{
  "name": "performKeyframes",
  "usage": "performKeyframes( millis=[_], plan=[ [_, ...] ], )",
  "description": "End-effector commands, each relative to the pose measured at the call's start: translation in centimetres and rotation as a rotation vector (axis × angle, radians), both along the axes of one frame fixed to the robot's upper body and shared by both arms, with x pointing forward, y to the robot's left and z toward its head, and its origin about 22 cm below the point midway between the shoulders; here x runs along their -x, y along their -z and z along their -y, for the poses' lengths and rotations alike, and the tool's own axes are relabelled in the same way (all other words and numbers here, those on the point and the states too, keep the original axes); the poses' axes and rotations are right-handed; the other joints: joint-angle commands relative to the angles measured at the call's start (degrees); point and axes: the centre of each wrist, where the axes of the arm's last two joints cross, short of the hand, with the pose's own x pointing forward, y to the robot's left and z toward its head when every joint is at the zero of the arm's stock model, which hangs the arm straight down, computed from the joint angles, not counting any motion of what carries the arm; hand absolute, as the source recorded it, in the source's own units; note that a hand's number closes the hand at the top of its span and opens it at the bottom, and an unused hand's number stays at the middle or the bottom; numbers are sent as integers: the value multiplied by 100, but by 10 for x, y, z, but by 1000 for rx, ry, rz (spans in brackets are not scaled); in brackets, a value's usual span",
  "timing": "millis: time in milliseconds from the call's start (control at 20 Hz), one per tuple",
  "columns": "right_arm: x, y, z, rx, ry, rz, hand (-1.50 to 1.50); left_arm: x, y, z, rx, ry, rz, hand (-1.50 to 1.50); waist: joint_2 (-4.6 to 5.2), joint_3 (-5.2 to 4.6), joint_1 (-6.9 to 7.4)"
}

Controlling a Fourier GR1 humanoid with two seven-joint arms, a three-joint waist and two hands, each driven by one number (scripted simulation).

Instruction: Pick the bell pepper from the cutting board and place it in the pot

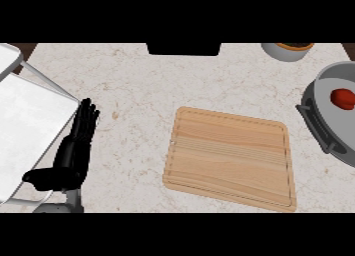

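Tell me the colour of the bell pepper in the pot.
Red, with a small green stem. The bell pepper shows in the head view, lying inside the grey pot.

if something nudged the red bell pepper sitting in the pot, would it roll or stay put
The bell pepper looks rounded and small, so it would probably roll a little. The pot wall around it should likely stop it. Its skin looks smooth, so possibly slippery.

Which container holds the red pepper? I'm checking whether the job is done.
The big grey pot at the right edge holds the red pepper. The small bowl at the top has only something orange in it, and the white tray at left holds nothing.
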Motion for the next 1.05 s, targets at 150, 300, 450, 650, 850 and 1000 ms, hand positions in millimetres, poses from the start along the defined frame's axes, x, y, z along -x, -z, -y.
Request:
performKeyframes(
  millis=[150,300,450,650,850,1000],
  plan=[
    [27,-11,24,-30,17,71,-150,-9,-8,-7,11,-20,23,0,11,4,12],
    [44,-21,39,-12,17,94,-150,-4,-5,10,21,12,4,0,27,19,32],
    [54,1,35,10,25,92,-150,-2,-5,12,0,6,-3,0,30,27,50],
    [68,-21,51,-9,77,128,-150,-3,-5,11,8,2,11,0,26,25,31],
    [75,-23,56,-56,163,167,-150,2,7,16,20,13,-6,0,35,29,41],
    [88,-21,61,-40,176,160,-150,-2,-1,6,7,11,0,0,34,37,24]
  ],
)
